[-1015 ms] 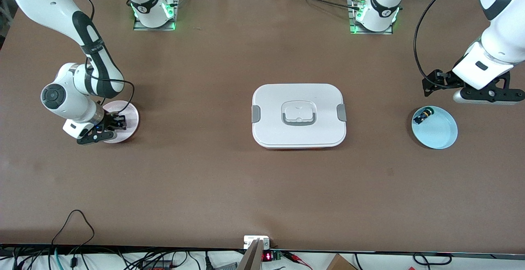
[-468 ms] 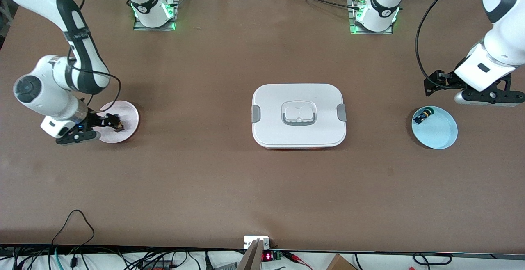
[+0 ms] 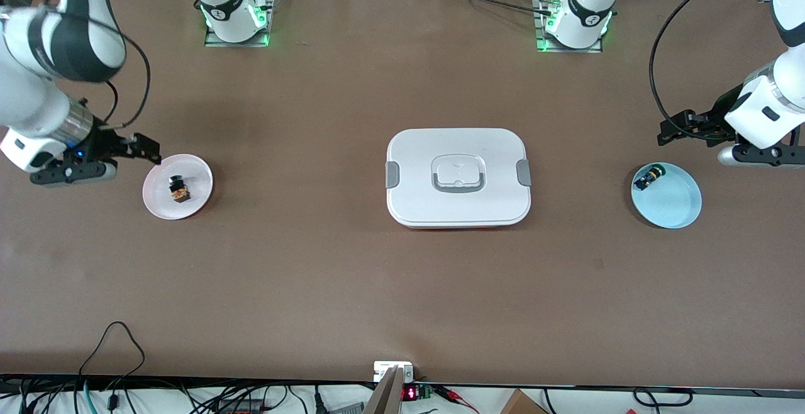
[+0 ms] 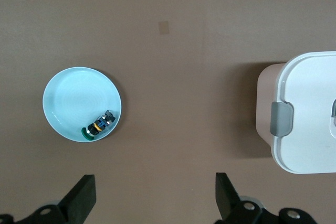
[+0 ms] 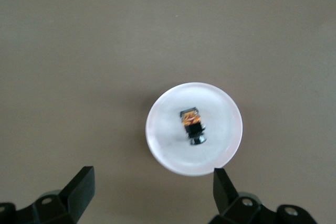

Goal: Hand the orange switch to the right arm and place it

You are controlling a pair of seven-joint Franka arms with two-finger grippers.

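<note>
Looks basically done: orange switch (image 3: 179,190) sits on the pink plate (image 3: 196,207), nothing holding it. Right gripper (image 3: 135,150) is up beside the plate, fingers apart. Left gripper (image 3: 682,132) waits near the blue plate (image 3: 680,214), fingers apart, empty.

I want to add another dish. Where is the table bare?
Bare brown table lies between the pink plate with the orange switch and the white box, and between that box and the blue plate. Each gripper hangs beside its end's plate.
</note>
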